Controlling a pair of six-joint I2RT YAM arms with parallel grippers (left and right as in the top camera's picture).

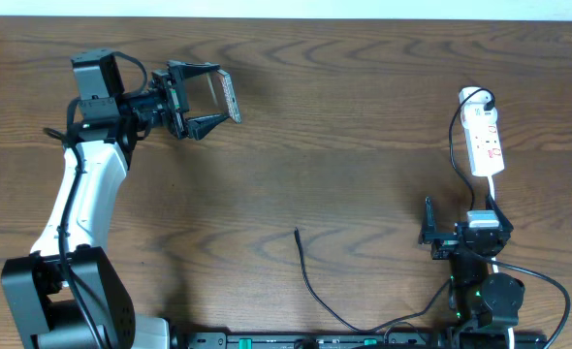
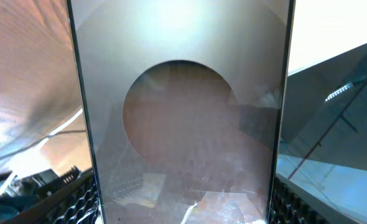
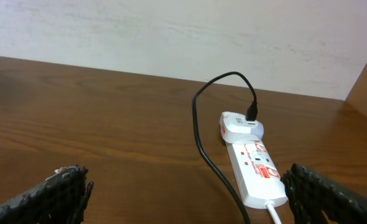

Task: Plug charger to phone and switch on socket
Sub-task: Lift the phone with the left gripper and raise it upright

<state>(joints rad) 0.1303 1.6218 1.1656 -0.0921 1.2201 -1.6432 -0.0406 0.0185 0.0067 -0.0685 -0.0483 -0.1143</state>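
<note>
My left gripper (image 1: pixel 197 96) is shut on the phone (image 1: pixel 230 97) and holds it on edge above the table at the far left. In the left wrist view the phone's glossy grey face (image 2: pixel 183 124) fills the space between the fingers. The charger's black cable (image 1: pixel 310 281) lies at the front middle, and its free connector tip (image 1: pixel 298 231) rests on the table. The white socket strip (image 1: pixel 485 141) lies at the right with a white adapter (image 3: pixel 241 126) plugged into its far end. My right gripper (image 1: pixel 463 225) is open and empty just in front of the strip (image 3: pixel 255 168).
The black cable (image 3: pixel 199 130) loops from the adapter down the left side of the strip. The strip's white cord (image 3: pixel 274 211) leads toward my right gripper. A pale wall stands behind the table's far edge.
</note>
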